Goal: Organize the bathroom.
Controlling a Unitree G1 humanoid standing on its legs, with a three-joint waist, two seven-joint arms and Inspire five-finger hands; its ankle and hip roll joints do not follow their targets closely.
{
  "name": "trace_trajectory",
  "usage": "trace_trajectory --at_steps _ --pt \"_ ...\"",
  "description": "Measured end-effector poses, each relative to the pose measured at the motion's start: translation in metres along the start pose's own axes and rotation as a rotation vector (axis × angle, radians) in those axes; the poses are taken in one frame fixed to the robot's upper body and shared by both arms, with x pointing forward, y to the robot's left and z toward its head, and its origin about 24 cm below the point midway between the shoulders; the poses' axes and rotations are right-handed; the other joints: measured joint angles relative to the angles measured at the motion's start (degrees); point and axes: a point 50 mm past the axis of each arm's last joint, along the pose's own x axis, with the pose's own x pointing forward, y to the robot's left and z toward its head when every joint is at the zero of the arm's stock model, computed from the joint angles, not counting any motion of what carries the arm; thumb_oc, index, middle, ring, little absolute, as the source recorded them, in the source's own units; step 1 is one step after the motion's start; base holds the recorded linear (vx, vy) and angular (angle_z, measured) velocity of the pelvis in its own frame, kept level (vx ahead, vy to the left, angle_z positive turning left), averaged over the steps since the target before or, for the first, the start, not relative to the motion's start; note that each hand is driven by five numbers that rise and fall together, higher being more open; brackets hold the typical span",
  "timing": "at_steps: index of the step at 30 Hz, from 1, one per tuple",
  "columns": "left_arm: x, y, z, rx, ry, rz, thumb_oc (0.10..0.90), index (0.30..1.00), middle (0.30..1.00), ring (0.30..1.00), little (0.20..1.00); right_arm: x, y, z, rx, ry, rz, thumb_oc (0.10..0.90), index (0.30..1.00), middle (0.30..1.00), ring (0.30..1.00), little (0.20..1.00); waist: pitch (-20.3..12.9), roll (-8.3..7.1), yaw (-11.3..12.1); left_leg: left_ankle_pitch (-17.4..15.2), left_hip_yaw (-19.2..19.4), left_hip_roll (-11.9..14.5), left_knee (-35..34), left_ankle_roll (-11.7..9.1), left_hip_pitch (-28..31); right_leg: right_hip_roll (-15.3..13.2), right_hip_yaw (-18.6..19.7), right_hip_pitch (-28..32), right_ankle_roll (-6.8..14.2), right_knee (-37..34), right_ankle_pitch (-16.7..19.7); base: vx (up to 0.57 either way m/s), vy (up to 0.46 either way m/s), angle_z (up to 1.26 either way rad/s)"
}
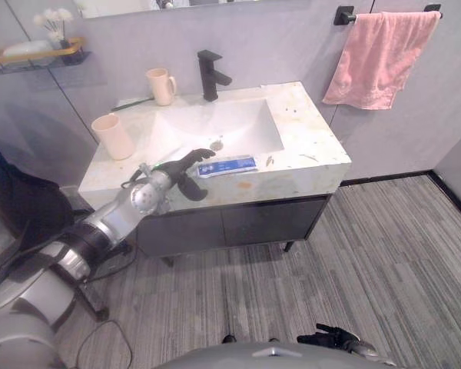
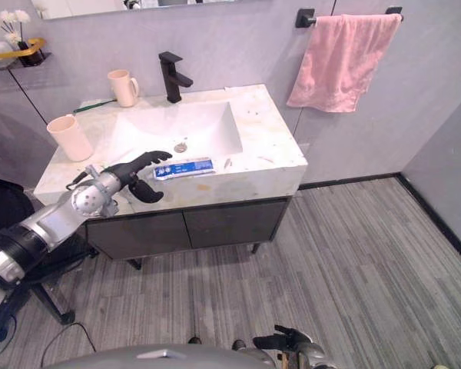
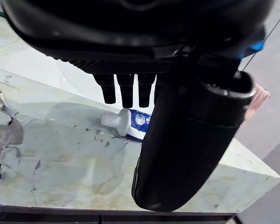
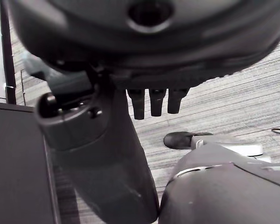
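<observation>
Landmark: the white rectangular sink basin point(image 1: 215, 127) sunk into the pale marble-look vanity counter point(image 1: 315, 154); every place below is given from it.

Toothpaste: a white and blue toothpaste tube point(image 1: 227, 165) lies flat on the counter strip in front of the sink basin, cap end towards the robot's left. Lying loose at the counter's front edge, it reads as the thing to tidy now.

Left hand: the dark left hand point(image 1: 186, 171) reaches over that front strip, just left of the tube's cap. Its fingers are straight and slightly apart, thumb hanging below, nothing between them. In the left wrist view the fingertips point(image 3: 126, 91) hang just above the cap end of the tube point(image 3: 130, 124), not yet touching; the hand is lined up to close on it.

Right hand: the right hand point(image 2: 284, 340) hangs low over the grey plank floor point(image 1: 384, 254), well in front of the basin, fingers relaxed and empty, apparently idle.

Cups: a pink plastic cup point(image 1: 113, 136) stands upright left of the basin; a cream mug with a handle point(image 1: 162, 86) stands behind the basin's left corner, beside the black tap point(image 1: 210, 74). Either looks a likely home for the tube.

Towel: a pink towel point(image 1: 380, 58) hangs on the black wall rail right of the basin, already in order.

Next move, as a judgement: lower the fingers and pinch the tube near its cap.
</observation>
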Motion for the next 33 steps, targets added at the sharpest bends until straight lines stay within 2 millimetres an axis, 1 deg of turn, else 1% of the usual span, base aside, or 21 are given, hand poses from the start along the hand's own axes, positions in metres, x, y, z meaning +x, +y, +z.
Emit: trace_trajectory --at_steps 10,15,16,17,18,19,20,29,30,33 --pt "0.004 -0.006 0.008 -0.023 -0.024 0.013 0.8 0.9 0.9 0.9 0.9 0.0 0.0 -0.001 0.001 0.003 -0.005 0.8 0.9 0.9 0.9 0.9 0.01 0.02 -0.1 -0.12 0.44 0.24 0.09 -0.22 0.04 0.22 0.03 -0.03 -0.26 0.0 -0.2 0.0 0.0 0.0" --pt "0.004 -0.006 0.008 -0.016 -0.025 0.014 0.8 0.9 0.9 0.9 0.9 0.0 -0.001 -0.001 0.001 0.003 -0.012 0.8 0.9 0.9 0.9 0.9 0.04 0.07 -0.32 -0.08 0.52 0.3 0.13 -0.18 0.05 0.28 0.08 -0.06 -0.34 0.0 -0.25 0.0 0.0 0.0" --pt "0.004 -0.005 0.008 -0.015 -0.025 0.015 0.676 0.714 0.714 0.714 0.714 0.0 -0.001 -0.001 0.002 0.003 -0.014 0.8 0.9 0.9 0.9 0.9 0.05 0.09 -0.31 -0.08 0.53 0.3 0.13 -0.18 0.05 0.28 0.08 -0.06 -0.35 0.0 -0.26 0.0 0.0 0.0" --pt "0.004 -0.005 0.008 -0.015 -0.025 0.015 0.574 0.561 0.561 0.561 0.561 0.0 -0.001 -0.001 0.002 0.003 -0.015 0.8 0.9 0.9 0.9 0.9 0.06 0.1 -0.31 -0.09 0.53 0.31 0.13 -0.2 0.05 0.29 0.08 -0.06 -0.37 0.0 -0.27 0.05 -0.004 0.0" --pt "0.004 -0.005 0.008 -0.015 -0.025 0.015 0.489 0.434 0.434 0.434 0.434 0.0 -0.001 -0.001 0.002 0.003 -0.015 0.8 0.9 0.9 0.9 0.9 0.06 0.1 -0.31 -0.09 0.53 0.32 0.13 -0.2 0.05 0.3 0.08 -0.06 -0.37 0.0 -0.28 0.0 0.0 0.0" --pt "0.004 -0.005 0.008 -0.015 -0.024 0.015 0.425 0.338 0.338 0.338 0.338 0.0 -0.001 -0.001 0.002 0.004 -0.015 0.8 0.9 0.9 0.9 0.9 0.06 0.1 -0.33 -0.33 0.56 0.34 -0.02 -0.53 0.06 0.31 0.08 -0.04 -0.42 -0.01 -0.33 0.0 0.0 0.0" --pt "0.004 -0.005 0.008 -0.016 -0.024 0.017 0.4 0.3 0.3 0.3 0.3 0.0 -0.001 -0.001 0.002 0.004 -0.015 0.8 0.9 0.9 0.9 0.9 0.07 0.11 -0.33 -0.19 0.57 0.35 0.15 -0.36 0.06 0.35 0.09 -0.06 -0.43 0.0 -0.33 0.0 0.0 0.0" --pt "0.004 -0.005 0.01 -0.025 -0.033 0.035 0.4 0.3 0.3 0.3 0.3 0.0 -0.001 -0.001 0.003 -0.001 -0.018 0.8 0.9 0.9 0.9 0.9 0.21 0.4 -0.59 -0.02 0.59 0.49 0.15 -0.37 0.1 0.48 0.09 -0.03 -0.67 -0.01 -0.52 0.02 0.002 0.0" --pt "0.002 -0.011 0.006 -0.033 -0.021 0.018 0.4 0.3 0.3 0.3 0.3 0.0 -0.001 0.0 0.003 -0.005 -0.018 0.8 0.9 0.9 0.9 0.9 0.33 0.6 -0.93 0.0 0.6 0.53 0.16 -0.35 0.1 0.52 0.1 -0.05 -0.71 -0.01 -0.55 0.0 0.0 0.0" --pt "-0.001 -0.02 0.002 -0.045 -0.009 -0.002 0.4 0.3 0.3 0.3 0.3 0.0 -0.001 0.0 0.008 -0.007 -0.019 0.8 0.9 0.9 0.9 0.9 0.45 0.73 -1.36 0.01 0.61 0.62 0.17 -0.34 0.11 0.62 0.09 -0.06 -0.77 -0.01 -0.58 0.0 0.0 0.0"
